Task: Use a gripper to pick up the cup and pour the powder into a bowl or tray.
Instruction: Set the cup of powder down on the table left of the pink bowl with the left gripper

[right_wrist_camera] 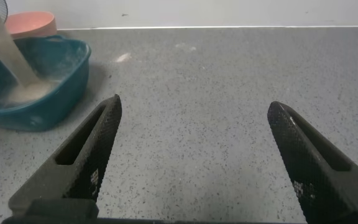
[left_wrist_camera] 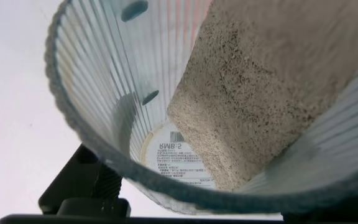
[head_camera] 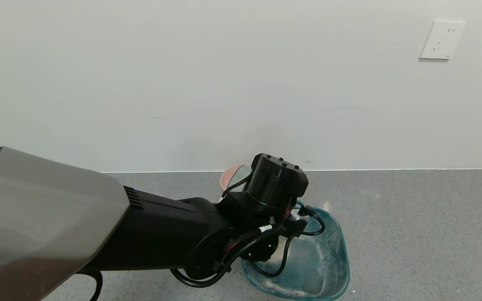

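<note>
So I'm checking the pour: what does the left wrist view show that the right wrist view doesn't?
Only the left wrist view: the inside of the ribbed cup, tipped, powder sliding along its wall, and a label on its base. Only the right wrist view: the teal basin, a pale stream landing in it, the pink bowl behind, and the open right gripper above the counter. Both show the powder.

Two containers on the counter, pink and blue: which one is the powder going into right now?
The teal-blue basin, the big rounded-square one. The powder streams from the cup in the left gripper into it. The pink bowl sits behind, untouched.
</note>
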`<state>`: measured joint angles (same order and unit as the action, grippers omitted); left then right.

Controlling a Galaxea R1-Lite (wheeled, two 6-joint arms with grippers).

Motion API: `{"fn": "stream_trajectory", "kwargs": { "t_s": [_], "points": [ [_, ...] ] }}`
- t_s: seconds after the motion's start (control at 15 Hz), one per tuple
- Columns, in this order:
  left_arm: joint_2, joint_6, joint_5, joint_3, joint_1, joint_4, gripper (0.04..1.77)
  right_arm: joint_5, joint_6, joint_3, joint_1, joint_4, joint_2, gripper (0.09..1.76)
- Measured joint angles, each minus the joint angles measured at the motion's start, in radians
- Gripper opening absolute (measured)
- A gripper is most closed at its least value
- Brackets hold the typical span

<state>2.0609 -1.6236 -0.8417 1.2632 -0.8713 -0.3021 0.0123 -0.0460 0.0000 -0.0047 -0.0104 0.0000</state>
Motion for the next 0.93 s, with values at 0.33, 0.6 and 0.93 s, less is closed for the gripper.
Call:
{"fn": "stream_trajectory", "kwargs": {
  "t_s": [0.33,0.6,0.93],
  "points": [
    [0.003,0.002,0.000,-0.003,0.000,-0.003,1.32,0.000,0.000,0.000,0.000,0.000,0.000,1.71],
    [0.000,0.011,0.000,-0.009,0.000,-0.005,1.32,0.000,0.000,0.000,0.000,0.000,0.000,1.71],
    [-0.009,0.042,0.015,-0.021,0.006,-0.044,1.32,0.000,0.000,0.000,0.000,0.000,0.000,1.71]
  ]
}}
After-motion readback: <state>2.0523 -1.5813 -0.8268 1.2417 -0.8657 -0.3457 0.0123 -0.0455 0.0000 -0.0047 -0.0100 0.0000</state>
